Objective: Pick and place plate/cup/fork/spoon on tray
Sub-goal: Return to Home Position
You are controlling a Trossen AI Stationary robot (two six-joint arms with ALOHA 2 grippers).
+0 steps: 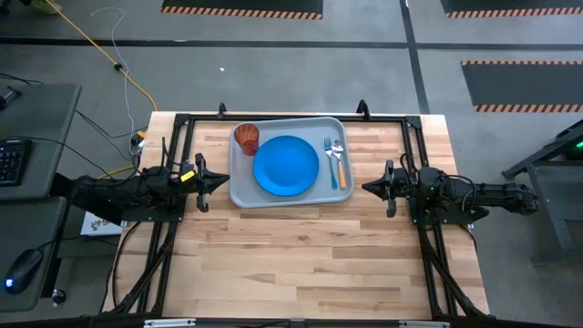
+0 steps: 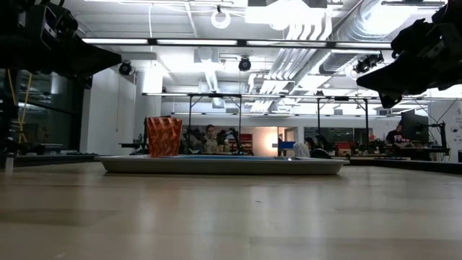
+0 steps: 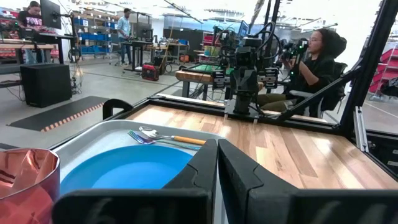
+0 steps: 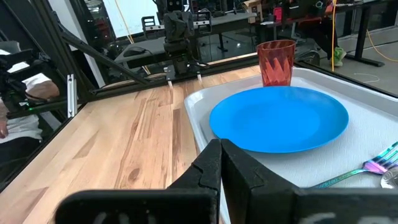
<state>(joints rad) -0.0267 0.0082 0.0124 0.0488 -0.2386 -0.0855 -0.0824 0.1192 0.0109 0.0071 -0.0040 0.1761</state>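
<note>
We see both claws pinched shut and empty: left claw [image 1: 224,181] and right claw [image 1: 366,188] flank the tray [image 1: 239,189] holding plate [image 1: 286,165], cup [image 1: 247,138], fork [image 1: 329,157], spoon [image 1: 342,169]. We judge the risk small: a careless swing could nudge the tray across the bench [image 1: 301,255].

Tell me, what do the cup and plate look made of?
The cup looks like translucent reddish plastic: light shows through its faceted wall. The plate seems smooth blue plastic, evenly coloured with a soft sheen; coated ceramic can't be excluded.
</note>
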